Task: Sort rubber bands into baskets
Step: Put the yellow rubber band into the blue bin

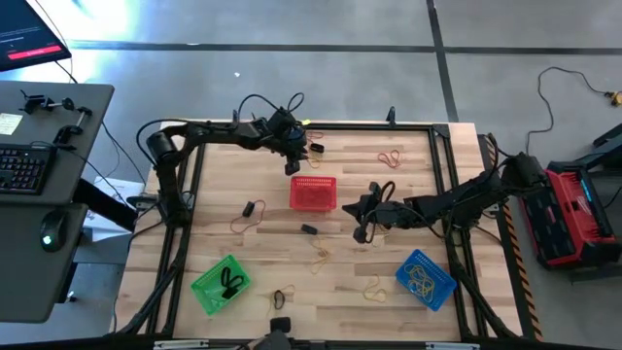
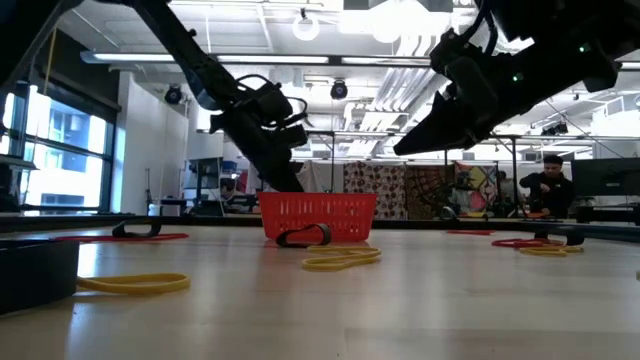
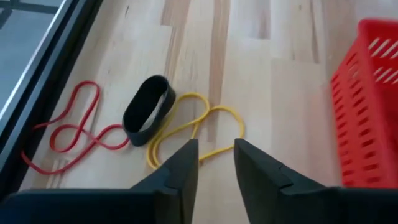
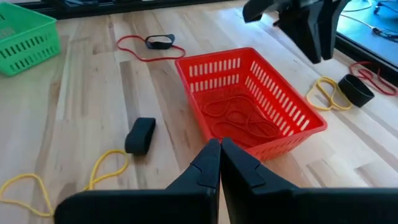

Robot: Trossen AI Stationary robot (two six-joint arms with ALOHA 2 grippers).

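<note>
Rubber bands here are thin, limp, near-weightless loops lying flat on the wooden desk [image 1: 330,292], so they look likely to slip unless pinched across a single strand. The left gripper [image 3: 216,163] hangs with jaws parted and empty just over a yellow rubber loop [image 3: 193,127], beside a wide black band [image 3: 148,111] and a red loop [image 3: 71,127], near the red mesh basket [image 3: 367,106]. The right gripper [image 4: 219,163] is clenched on nothing, facing that basket.

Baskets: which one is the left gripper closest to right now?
The red basket, in the middle of the table. The left gripper hangs just past its far edge; the green and blue baskets sit at the near corners.
</note>
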